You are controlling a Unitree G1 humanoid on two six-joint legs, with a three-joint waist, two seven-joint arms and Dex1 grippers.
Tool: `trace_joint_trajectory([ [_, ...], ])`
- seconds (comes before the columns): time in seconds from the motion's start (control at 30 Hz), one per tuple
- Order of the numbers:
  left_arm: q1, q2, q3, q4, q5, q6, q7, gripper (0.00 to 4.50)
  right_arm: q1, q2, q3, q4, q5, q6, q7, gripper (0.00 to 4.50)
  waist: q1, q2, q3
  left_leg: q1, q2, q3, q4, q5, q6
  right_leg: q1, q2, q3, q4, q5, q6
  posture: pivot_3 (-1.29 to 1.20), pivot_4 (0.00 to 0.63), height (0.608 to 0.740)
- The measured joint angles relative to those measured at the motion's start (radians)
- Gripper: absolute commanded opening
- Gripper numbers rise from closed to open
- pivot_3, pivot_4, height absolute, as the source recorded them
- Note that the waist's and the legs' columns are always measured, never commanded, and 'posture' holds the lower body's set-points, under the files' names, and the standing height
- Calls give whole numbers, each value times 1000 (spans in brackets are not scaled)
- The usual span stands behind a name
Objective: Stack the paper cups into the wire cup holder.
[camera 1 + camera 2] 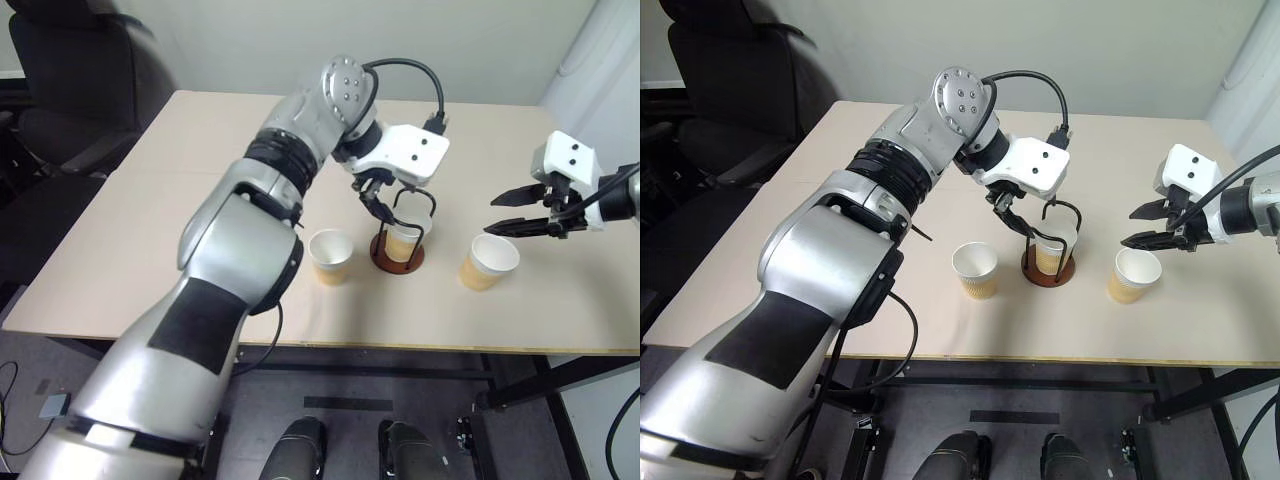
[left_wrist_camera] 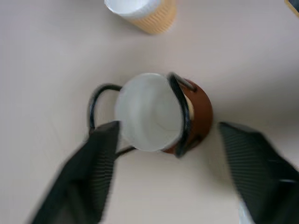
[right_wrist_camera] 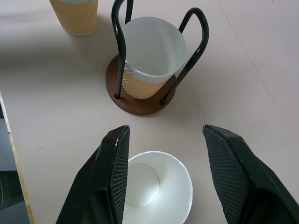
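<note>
One paper cup (image 1: 405, 240) sits upright inside the wire cup holder (image 1: 397, 262) at the middle of the table, between its black loops. My left gripper (image 1: 375, 203) hovers just over it, open, its fingers (image 2: 88, 172) spread wide on either side of the holder. A second paper cup (image 1: 331, 257) stands upright to the holder's left. The third paper cup (image 1: 488, 262) stands to the right. My right gripper (image 1: 492, 216) hangs open just above that cup, and in the right wrist view its fingers (image 3: 112, 177) straddle the cup's white mouth (image 3: 156, 186) without touching.
All of this rests on a light wooden table (image 1: 180, 230) whose front edge (image 1: 300, 342) runs close below the cups. A black office chair (image 1: 70, 90) stands off the table's far left corner. A black cable (image 1: 420, 75) loops off the left wrist.
</note>
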Motion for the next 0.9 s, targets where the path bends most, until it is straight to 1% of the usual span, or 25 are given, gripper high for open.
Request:
trace_joint_trajectory([
  [0.07, -1, 8, 74, 0, -65, 48, 17, 4432, 8, 0, -20, -9, 11, 14, -5, 2479, 0, 0, 0, 0, 0, 0, 0, 0, 0, 0, 0, 0, 0, 0, 0, 0, 150, 740],
  [0.17, -4, 61, 173, 0, -151, 131, 31, 4432, 43, -12, -60, -59, 42, 54, -17, 2479, -2, 0, 0, 0, 0, 0, -1, 0, -1, 0, 0, 0, 0, -1, 1, 0, 150, 740],
  [0.27, -1, 135, 237, 0, -208, 215, 10, 4432, 97, -46, -103, -130, 79, 98, -18, 2479, -2, 1, 0, 0, 0, 0, -1, 0, -1, 0, 1, 0, 0, -3, 0, 0, 150, 740],
  [0.33, 12, 186, 250, -2, -224, 254, -27, 4432, 114, -54, -126, -166, 106, 133, -19, 2479, -3, 1, -1, 1, 0, 0, -1, 0, -1, 0, 1, 0, 0, -4, -2, 0, 150, 740],
  [0.43, 51, 248, 250, -6, -253, 303, -98, 4432, 119, -59, -148, -207, 147, 172, -19, 2479, -2, 1, -1, 1, 0, 1, 0, 0, -2, 0, 1, 0, 1, -7, -7, 0, 150, 740],
  [0.57, 113, 320, 236, -46, -331, 332, -104, 4432, 144, -70, -145, -243, 154, 168, -20, 2479, 0, 1, -1, 1, 0, 1, 0, 1, -2, 0, 2, -1, 1, -7, -8, 0, 150, 740],
  [0.63, 160, 362, 229, -68, -369, 330, -105, 4432, 177, -83, -130, -245, 132, 135, -22, 2479, -1, 2, -1, 2, 0, 1, 0, 1, -2, 1, 2, 0, 1, -7, -7, 0, 150, 740],
  [0.73, 225, 379, 194, -110, -437, 336, -106, 4432, 203, -93, -79, -230, 66, 55, -27, 2479, 2, 2, -1, 2, 0, -1, 1, 2, -2, 2, 2, -2, 1, -6, -7, 0, 150, 740],
  [0.8, 259, 387, 151, -166, -507, 362, -107, 4432, 208, -94, -43, -218, 26, 1, -29, 2479, 3, 2, -1, 1, 0, -2, 1, 3, -2, 1, 0, 0, 1, -3, -2, 0, 150, 740],
  [0.83, 272, 396, 122, -200, -545, 383, -108, 4432, 208, -93, -21, -209, 7, -24, -29, 2479, 1, 2, -1, 1, 0, -1, 1, 3, -2, 2, 2, -1, 1, -2, 0, 0, 150, 740],
  [0.9, 288, 416, 73, -260, -616, 426, -109, 4432, 206, -87, 13, -186, -28, -70, -28, 2479, 0, 2, -1, 2, 0, -1, 1, 3, -2, 2, 0, 1, 1, 0, 1, 0, 150, 740],
])
